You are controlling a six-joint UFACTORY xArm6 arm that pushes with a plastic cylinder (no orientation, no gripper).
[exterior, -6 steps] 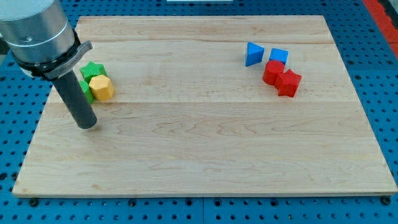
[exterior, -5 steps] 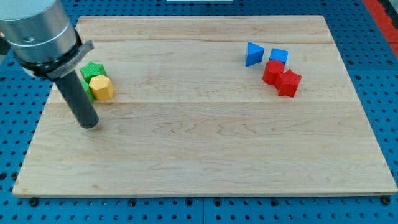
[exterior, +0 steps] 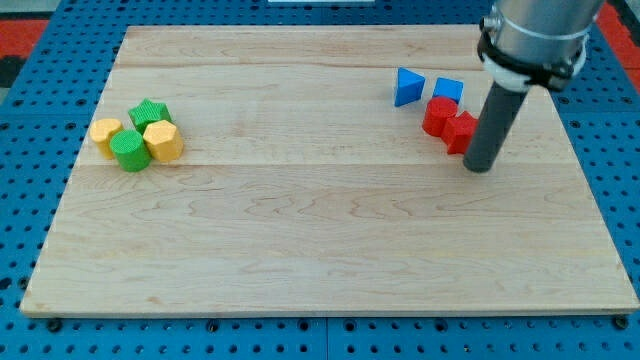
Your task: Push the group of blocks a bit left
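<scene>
My tip [exterior: 479, 166] rests on the board at the view's right, just right of and below the red star block [exterior: 460, 131]. The rod hides part of that block. A red block [exterior: 437, 116] touches the star on its left. Two blue blocks sit just above: a blue triangular block [exterior: 407, 86] and a blue block [exterior: 449, 90]. These form one group at the upper right. At the view's left sits another group: a green star block [exterior: 150, 113], a yellow hexagonal block [exterior: 163, 141], a green block [exterior: 128, 149] and a yellow block [exterior: 104, 133].
The wooden board [exterior: 320, 240] lies on a blue pegboard table [exterior: 620, 150]. The robot's silver wrist [exterior: 535, 30] hangs over the board's upper right corner.
The rod has moved from beside the green and yellow group at the left to the right side of the red blocks. A yellow block and a green block it hid now show.
</scene>
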